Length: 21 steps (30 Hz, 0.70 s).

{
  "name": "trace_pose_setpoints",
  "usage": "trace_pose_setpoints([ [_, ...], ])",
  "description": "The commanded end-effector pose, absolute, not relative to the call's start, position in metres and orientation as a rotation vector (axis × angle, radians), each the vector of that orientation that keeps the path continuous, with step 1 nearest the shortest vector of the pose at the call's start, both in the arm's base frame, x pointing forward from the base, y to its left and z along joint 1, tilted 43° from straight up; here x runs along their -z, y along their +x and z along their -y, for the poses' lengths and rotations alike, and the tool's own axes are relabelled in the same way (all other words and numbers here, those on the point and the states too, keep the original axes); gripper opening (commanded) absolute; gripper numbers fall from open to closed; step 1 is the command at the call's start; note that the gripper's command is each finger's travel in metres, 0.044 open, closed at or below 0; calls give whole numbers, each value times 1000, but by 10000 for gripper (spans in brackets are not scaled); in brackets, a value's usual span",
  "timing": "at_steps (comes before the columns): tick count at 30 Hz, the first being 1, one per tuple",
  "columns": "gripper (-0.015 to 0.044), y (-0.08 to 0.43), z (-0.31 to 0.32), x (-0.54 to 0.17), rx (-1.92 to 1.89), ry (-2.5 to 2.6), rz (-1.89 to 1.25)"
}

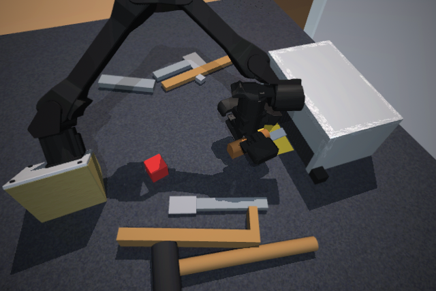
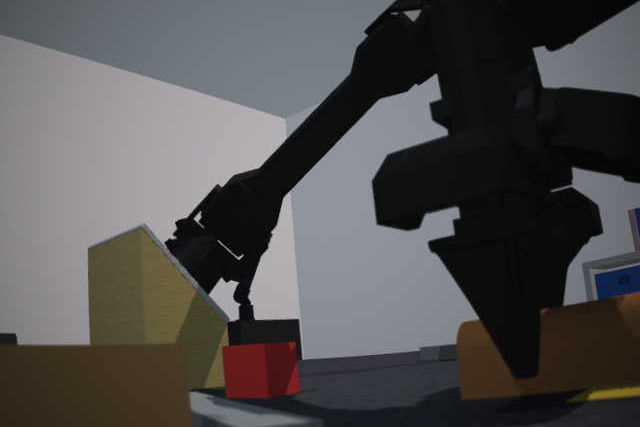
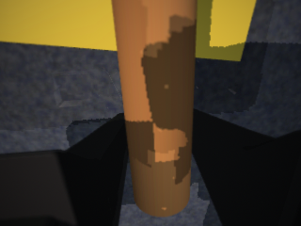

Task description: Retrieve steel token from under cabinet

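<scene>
My gripper (image 1: 243, 142) (image 2: 526, 374) (image 3: 155, 119) is shut on a round orange-brown handle (image 1: 234, 149) (image 2: 475, 360) (image 3: 134, 85), low in front of the cabinet (image 1: 338, 86). The handle points toward the cabinet. A flat grey piece (image 1: 278, 133) shows beyond its far end, over the yellow marked area (image 1: 284, 146) (image 2: 615, 392) (image 3: 56, 24). The gripper and handle hide part of that area. I cannot make out the steel token in any view; the space under the cabinet is dark.
A red cube (image 1: 157, 167) (image 2: 258, 370) stands nearer the arm's base. A grey wide-ended bar (image 1: 182, 204), an L-shaped wooden piece (image 1: 190, 236) and a black-headed mallet (image 1: 165, 266) lie along the near side. Grey bars (image 1: 127, 82) (image 1: 172, 69) and a wooden stick (image 1: 176, 82) lie farther back.
</scene>
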State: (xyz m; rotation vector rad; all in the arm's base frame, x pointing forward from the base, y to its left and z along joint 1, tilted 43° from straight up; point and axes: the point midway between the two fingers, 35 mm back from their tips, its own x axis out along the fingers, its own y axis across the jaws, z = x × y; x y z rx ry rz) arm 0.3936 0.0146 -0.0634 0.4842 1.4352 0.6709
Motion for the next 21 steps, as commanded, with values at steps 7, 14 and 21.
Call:
trace_pose_setpoints([
  [7, 0, 382, -14, 65, -674, 484, -1437],
  [14, 0, 375, -13, 66, -674, 484, -1437],
  [21, 0, 369, -13, 67, -673, 484, -1438],
])
